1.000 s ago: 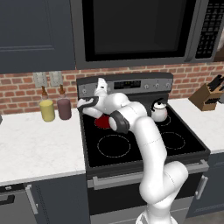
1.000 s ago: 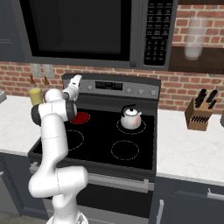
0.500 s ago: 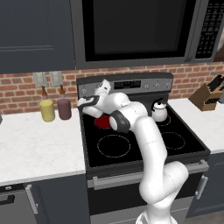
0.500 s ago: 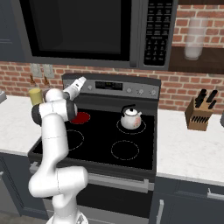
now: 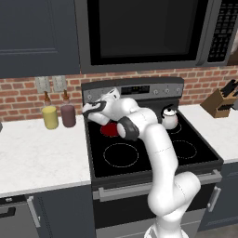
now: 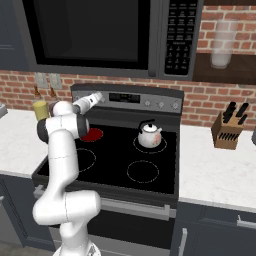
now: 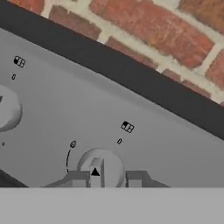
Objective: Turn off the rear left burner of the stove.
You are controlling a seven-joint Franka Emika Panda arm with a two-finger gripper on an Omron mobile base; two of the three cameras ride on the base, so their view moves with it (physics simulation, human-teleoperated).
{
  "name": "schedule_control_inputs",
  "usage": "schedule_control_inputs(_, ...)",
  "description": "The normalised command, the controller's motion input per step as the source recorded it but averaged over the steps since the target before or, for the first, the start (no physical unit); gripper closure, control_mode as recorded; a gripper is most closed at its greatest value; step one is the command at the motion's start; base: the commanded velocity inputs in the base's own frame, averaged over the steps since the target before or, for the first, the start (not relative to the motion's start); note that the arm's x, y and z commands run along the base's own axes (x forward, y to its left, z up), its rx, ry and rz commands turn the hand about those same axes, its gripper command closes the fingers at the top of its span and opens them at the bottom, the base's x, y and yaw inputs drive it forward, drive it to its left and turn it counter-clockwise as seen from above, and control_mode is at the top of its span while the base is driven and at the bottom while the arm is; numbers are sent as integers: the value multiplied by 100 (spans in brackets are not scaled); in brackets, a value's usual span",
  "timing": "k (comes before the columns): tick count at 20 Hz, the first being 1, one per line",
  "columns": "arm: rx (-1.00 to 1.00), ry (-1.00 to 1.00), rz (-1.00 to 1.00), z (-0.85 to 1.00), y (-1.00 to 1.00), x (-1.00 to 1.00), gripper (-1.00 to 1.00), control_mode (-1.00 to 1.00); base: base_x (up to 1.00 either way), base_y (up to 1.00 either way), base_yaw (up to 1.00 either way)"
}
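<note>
I am holding the gripper (image 7: 105,178) right up at a round knob (image 7: 100,167) on the grey back panel (image 7: 144,144) of the stove (image 5: 153,153). I am doing this because the knob is what shuts off the heat. The two finger tips are sitting one on each side of the knob, a little apart, so I think they are around it. I cannot tell if they are squeezing it yet.

The rear left burner (image 6: 92,134) is glowing red, so it is on. It is at the back left of the black glass, just under my arm.

A white kettle (image 6: 149,135) is sitting on the rear right ring, well away from my arm. Another knob (image 7: 8,109) is sitting to the side on the same panel. The brick wall (image 7: 144,30) is close behind the panel, so I have little room to push forward. Two bottles (image 5: 59,115) are standing on the counter to the left, clear of my hand. I think I am already turning the knob.
</note>
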Motion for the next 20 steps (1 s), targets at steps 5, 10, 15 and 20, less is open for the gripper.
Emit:
schedule_control_inputs(5, 43, 2, -10, 6, 0, 29, 100, -100, 0, 0, 0)
schedule_control_inputs(10, 42, 2, -10, 10, 0, 32, 100, -100, 0, 0, 0)
schedule_control_inputs(15, 25, 0, -3, 8, 0, 13, 100, -100, 0, 0, 0)
schedule_control_inputs(20, 31, 0, -3, 8, 0, 16, 100, -100, 0, 0, 0)
